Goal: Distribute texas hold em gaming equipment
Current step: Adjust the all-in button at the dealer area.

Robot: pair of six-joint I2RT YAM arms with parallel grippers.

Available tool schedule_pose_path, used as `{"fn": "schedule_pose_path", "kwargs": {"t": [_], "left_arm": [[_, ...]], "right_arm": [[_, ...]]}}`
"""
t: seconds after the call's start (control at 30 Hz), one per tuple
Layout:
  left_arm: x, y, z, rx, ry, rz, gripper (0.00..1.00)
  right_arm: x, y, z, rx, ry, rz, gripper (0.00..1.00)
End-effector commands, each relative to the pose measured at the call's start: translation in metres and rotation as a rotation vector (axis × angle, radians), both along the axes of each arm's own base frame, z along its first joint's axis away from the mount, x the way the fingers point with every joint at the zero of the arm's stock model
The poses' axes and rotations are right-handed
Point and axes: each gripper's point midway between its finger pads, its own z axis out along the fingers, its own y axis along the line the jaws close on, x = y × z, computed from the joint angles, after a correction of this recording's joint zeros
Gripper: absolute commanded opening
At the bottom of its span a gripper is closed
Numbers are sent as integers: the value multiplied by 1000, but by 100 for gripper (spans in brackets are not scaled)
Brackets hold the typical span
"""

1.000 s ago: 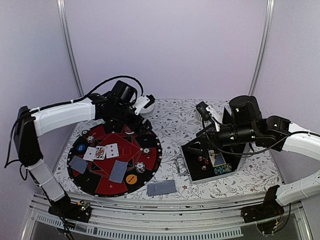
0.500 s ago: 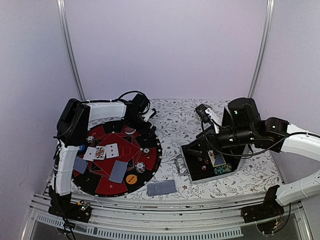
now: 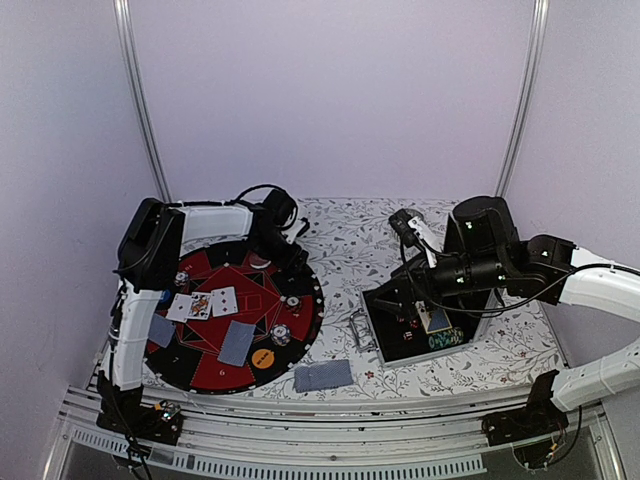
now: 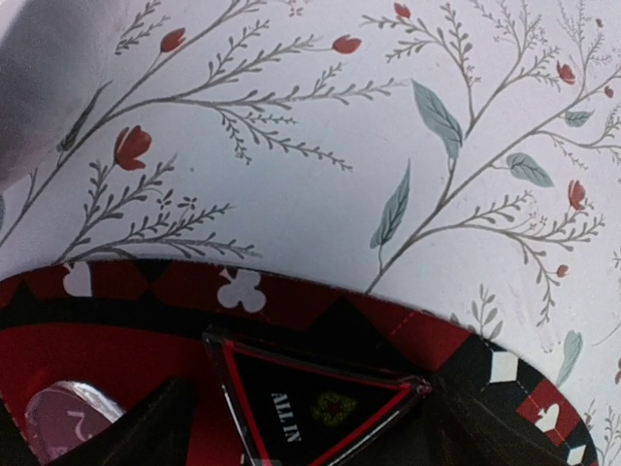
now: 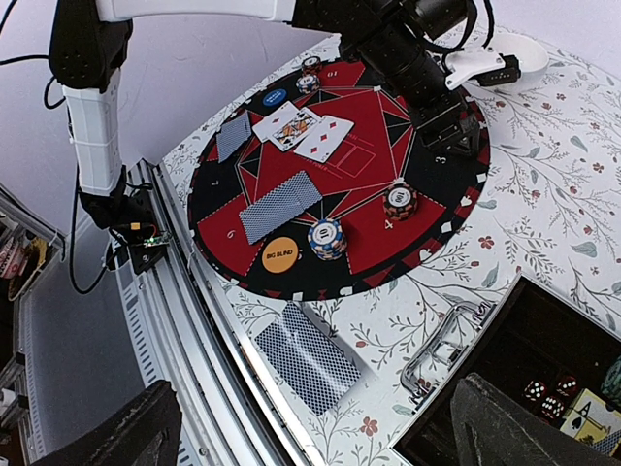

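A black, red-edged triangular marker (image 4: 310,408) reading ALL IN lies on the far rim of the round red-and-black mat (image 4: 320,306). My left gripper (image 3: 285,258) straddles it. The right fingertip touches its corner and the left stands slightly off, so it is open. On the mat (image 5: 243,233) are face-down cards (image 5: 281,206), face-up cards (image 5: 301,126), striped chip stacks (image 5: 327,238), an orange BIG BLIND disc (image 5: 279,255) and a blue disc (image 5: 275,97). A grey-blue deck (image 5: 310,359) lies on the table near the mat. My right gripper (image 3: 418,293) hangs open and empty over the black case.
The open black case (image 3: 385,300) at right holds dice and cards, with a metal handle (image 5: 441,345) beside it. A white bowl (image 5: 505,53) sits behind the mat by the left arm. The table's near rail (image 5: 194,320) runs just past the deck.
The left arm's upper links have swung in from the far left toward the mat. Its gripper has come down to the mat's far rim. The right arm has barely moved.
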Motion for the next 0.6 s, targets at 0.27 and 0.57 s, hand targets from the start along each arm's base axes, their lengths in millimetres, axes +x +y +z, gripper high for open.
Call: {"fn": "schedule_pose_path", "kwargs": {"t": [0.27, 0.57], "left_arm": [[-26, -7, 3, -70, 59, -29, 71], [-32, -8, 19, -73, 19, -35, 58]], "right_arm": [[1, 0, -1, 10, 1, -3, 99], [0, 1, 1, 13, 2, 5, 99]]}}
